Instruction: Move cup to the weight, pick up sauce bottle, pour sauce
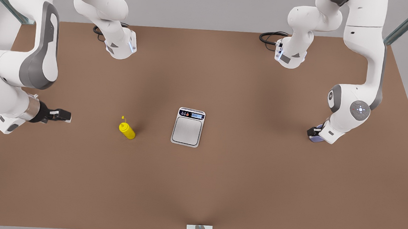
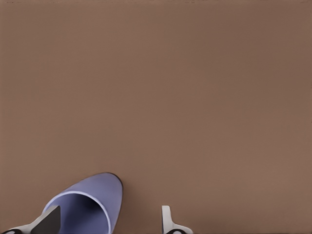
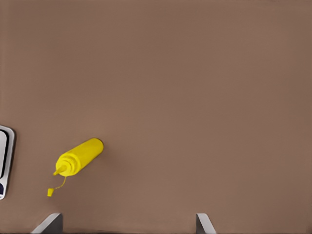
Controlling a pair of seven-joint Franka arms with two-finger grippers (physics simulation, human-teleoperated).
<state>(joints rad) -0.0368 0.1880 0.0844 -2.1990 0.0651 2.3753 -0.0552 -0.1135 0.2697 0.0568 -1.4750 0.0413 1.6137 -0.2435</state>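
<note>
Brown table (image 1: 219, 189), seen from above in the front view.

Scale (image 1: 187, 127) flat near the table's middle, steel plate bare, dark display strip on its far edge. Corner of it also at the edge of the right wrist view (image 3: 4, 161).

Sauce bottle (image 1: 127, 130) standing on the table, on the front view's left of the scale, near but apart from it. Yellow body, thin nozzle, small cap dangling on a thread. Contents not visible through the yellow wall. Same bottle in the right wrist view (image 3: 80, 156), nozzle end toward the scale's side.

Right gripper (image 1: 64, 116) high over the table at the front view's left, well apart from the bottle, pointing toward it. Fingers (image 3: 48, 223) spread wide, nothing between them, bare table between the tips.

Cup (image 1: 316, 136) at the front view's right, well apart from the scale, mostly hidden under the arm there. In the left wrist view, lavender-blue cup (image 2: 90, 202) with its open mouth in sight; inside shaded and partly blocked by a finger, so contents cannot be told.

Left gripper (image 1: 315, 133) down at the cup. Fingers (image 2: 166, 219) apart; one dark pad across part of the cup's mouth, the other pale finger out on the far side of the cup's wall with a gap of table showing. Wall between the fingers, not clamped.
</note>
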